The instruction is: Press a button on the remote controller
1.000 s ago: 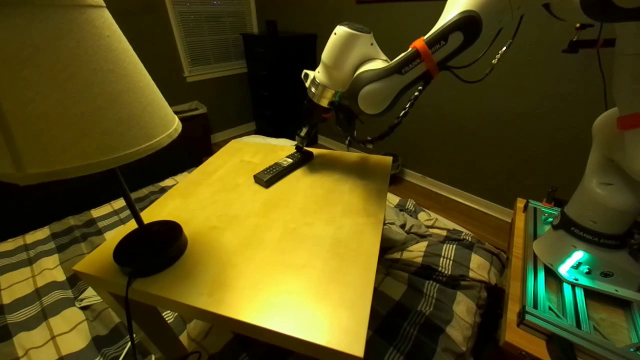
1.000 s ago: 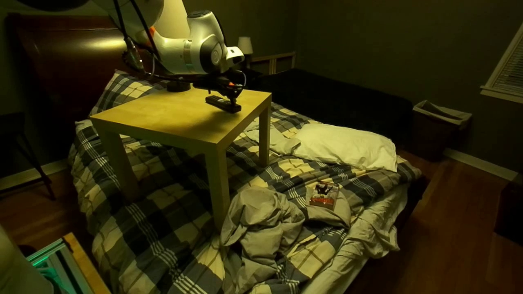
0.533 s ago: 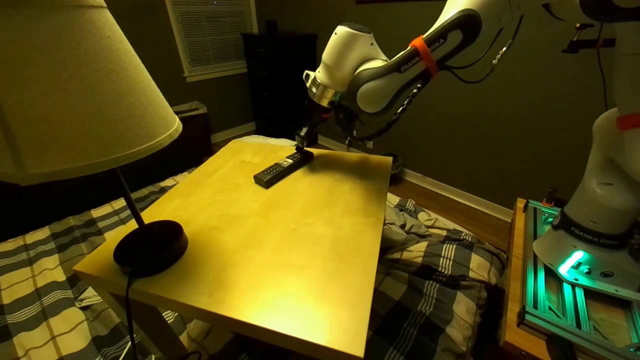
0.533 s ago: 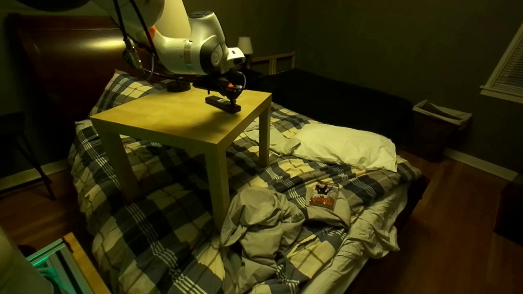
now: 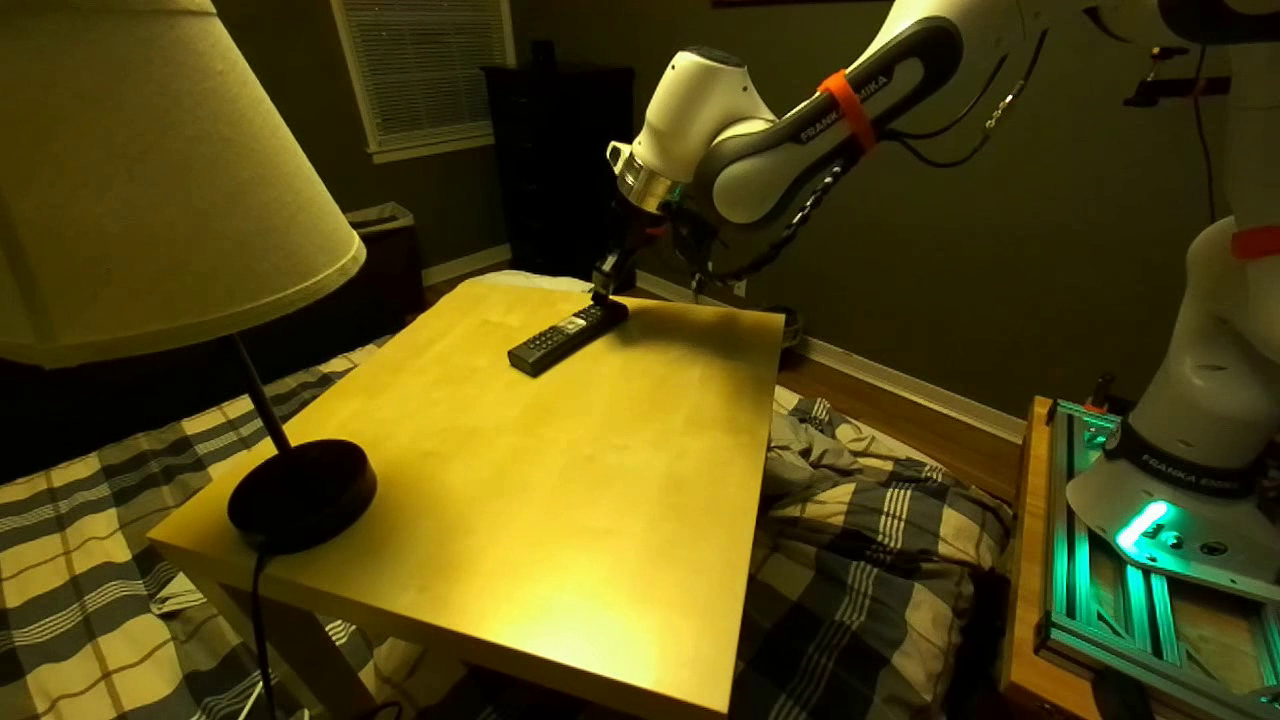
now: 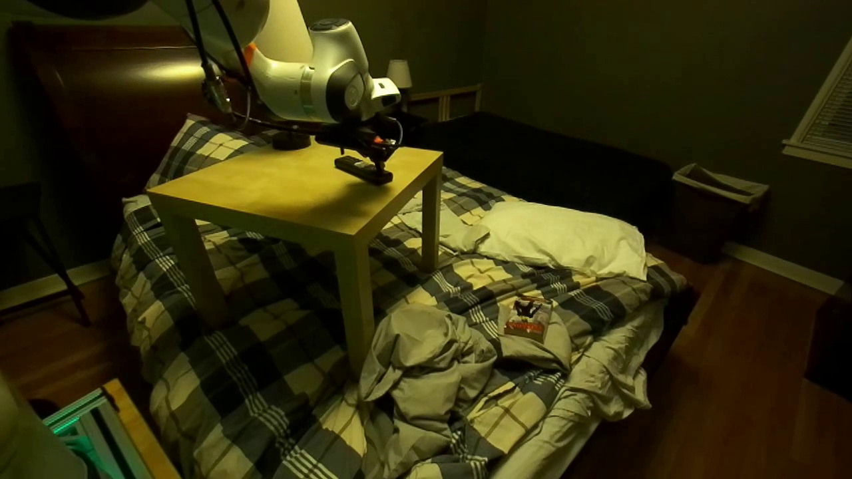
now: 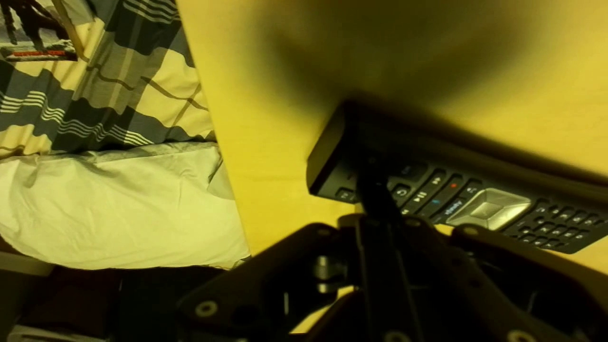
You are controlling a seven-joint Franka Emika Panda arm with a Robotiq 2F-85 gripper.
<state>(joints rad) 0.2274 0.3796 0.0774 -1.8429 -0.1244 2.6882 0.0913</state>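
The remote controller (image 5: 556, 342) is a slim black bar with a silver pad, lying flat near one end of the yellow tabletop. It also shows in an exterior view (image 6: 356, 167) and in the wrist view (image 7: 489, 208). My gripper (image 5: 601, 297) points down at the end of the remote nearest the table's edge; it also shows in an exterior view (image 6: 381, 165). In the wrist view the gripper (image 7: 373, 175) has its fingers together with nothing held. The dark tip covers buttons beside the rewind and play row. It looks in contact, but whether a button is pressed cannot be told.
The yellow table (image 5: 560, 470) stands on a plaid bed (image 6: 266, 372). A lamp with a round black base (image 5: 300, 497) and wide shade (image 5: 150, 190) stands at the far corner from the gripper. A white pillow (image 6: 566, 236) and a small picture case (image 6: 529, 318) lie on the bed.
The arm has shifted only very slightly. The fingertip stays at the same end of the remote, and the remote has not visibly moved.
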